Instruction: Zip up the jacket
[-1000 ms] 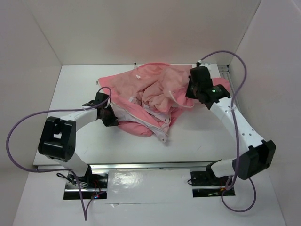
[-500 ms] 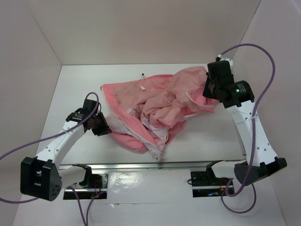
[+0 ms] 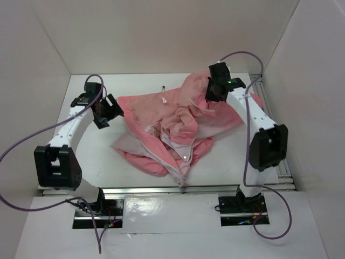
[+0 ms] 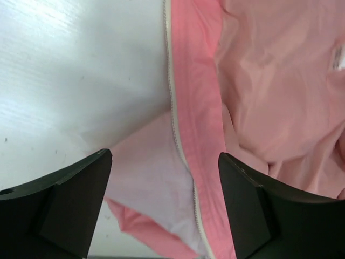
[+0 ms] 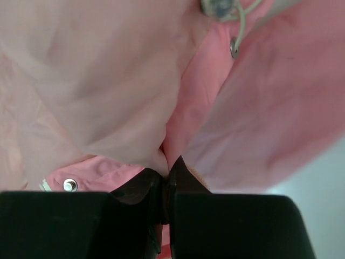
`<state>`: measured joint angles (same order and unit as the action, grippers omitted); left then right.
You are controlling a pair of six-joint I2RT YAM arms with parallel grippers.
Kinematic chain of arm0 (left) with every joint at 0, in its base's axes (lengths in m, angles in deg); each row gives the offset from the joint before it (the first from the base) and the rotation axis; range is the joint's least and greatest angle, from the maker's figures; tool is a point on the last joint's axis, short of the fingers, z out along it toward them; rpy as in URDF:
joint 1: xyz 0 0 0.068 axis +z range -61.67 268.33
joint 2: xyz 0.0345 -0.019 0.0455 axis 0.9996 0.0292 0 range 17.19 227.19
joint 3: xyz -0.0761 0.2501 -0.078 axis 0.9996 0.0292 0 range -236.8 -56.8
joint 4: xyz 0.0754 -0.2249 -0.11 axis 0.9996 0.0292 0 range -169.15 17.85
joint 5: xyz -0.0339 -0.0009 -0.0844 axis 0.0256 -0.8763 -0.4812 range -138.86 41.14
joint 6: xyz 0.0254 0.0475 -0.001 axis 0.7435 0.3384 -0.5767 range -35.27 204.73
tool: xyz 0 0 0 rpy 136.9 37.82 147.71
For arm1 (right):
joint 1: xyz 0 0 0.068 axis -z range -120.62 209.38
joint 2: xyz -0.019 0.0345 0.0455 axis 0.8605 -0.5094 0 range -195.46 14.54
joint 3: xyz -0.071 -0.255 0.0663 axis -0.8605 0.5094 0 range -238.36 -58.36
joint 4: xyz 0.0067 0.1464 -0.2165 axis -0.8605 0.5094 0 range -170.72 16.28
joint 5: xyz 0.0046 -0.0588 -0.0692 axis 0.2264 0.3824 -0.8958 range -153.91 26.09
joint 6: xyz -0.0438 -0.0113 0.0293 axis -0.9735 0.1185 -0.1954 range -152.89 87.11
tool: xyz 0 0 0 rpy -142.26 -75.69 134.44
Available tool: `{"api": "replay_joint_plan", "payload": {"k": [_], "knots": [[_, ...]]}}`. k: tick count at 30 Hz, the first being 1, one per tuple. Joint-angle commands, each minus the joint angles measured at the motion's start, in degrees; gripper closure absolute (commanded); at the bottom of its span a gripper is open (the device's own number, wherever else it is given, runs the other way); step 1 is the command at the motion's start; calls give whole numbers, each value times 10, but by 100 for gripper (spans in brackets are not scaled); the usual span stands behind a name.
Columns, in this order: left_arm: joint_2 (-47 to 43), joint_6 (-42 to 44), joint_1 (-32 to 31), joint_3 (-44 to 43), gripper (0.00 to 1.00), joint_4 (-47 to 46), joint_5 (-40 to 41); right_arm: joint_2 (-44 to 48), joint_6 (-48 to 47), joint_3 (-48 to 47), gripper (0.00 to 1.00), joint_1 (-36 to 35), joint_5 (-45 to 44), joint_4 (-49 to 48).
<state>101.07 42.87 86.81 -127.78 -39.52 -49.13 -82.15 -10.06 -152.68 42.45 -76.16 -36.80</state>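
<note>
The salmon-pink jacket [image 3: 172,124] lies crumpled across the middle of the table, pale lining showing along its front. Its light zipper [image 3: 161,156] runs down the near-left edge. My left gripper [image 3: 108,110] hovers at the jacket's far-left corner, open and holding nothing. In the left wrist view the zipper [image 4: 175,124] and a flap of lining [image 4: 151,183] lie below and between the wide-set fingers [image 4: 70,199]. My right gripper [image 3: 213,93] is over the raised back-right part, shut on a fold of the jacket [image 5: 135,97]. Its fingertips [image 5: 183,171] pinch the fabric.
A small dark cord end [image 3: 163,86] lies on the table behind the jacket. A snap button [image 5: 69,185] and a drawstring toggle [image 5: 218,6] show on the fabric. White walls enclose the table on three sides. A metal rail [image 3: 172,190] runs along the near edge.
My left gripper opened, let go of the jacket's near-left edge and moved back to the far left. The right gripper swung left and back with its fold, dragging the jacket.
</note>
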Motion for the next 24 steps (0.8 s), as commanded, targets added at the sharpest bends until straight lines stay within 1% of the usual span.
{"api": "replay_joint_plan", "payload": {"k": [1,2,3,4,6,7,8,9,11,12,13,17,18,22,24], "knots": [[65,13,10,-41,7,-32,0,-60,29,-25,94,4,41,-110],[85,13,10,-50,6,-33,-6,-78,29,-25,85,-1,47,-131],[122,13,10,-61,6,-33,-6,-108,29,-25,83,-1,56,-141],[141,13,10,-78,6,-39,-15,-123,34,-25,83,-1,56,-141],[187,7,10,-91,6,-46,-34,-154,41,-51,70,-1,42,-110],[200,7,10,-100,6,-53,-43,-155,42,-59,63,-1,42,-95],[211,7,10,-101,6,-53,-51,-155,36,-59,45,-1,34,-86],[222,7,10,-109,6,-60,-58,-143,36,-53,36,-1,27,-81],[248,7,10,-115,6,-69,-67,-91,22,-23,22,-1,11,-86],[257,7,10,-124,8,-74,-67,-71,22,-13,17,-1,11,-86],[267,7,10,-129,8,-74,-75,-33,22,-8,12,-1,4,-86],[318,1,10,-169,16,-80,-76,46,17,0,8,-1,-9,-58],[337,1,5,-176,22,-80,-76,71,12,0,7,-1,-15,-53],[370,-14,5,-195,30,-85,-69,117,12,-16,7,-1,-15,-28],[384,-14,5,-215,40,-85,-69,128,12,-22,6,-1,-15,-21]]}}
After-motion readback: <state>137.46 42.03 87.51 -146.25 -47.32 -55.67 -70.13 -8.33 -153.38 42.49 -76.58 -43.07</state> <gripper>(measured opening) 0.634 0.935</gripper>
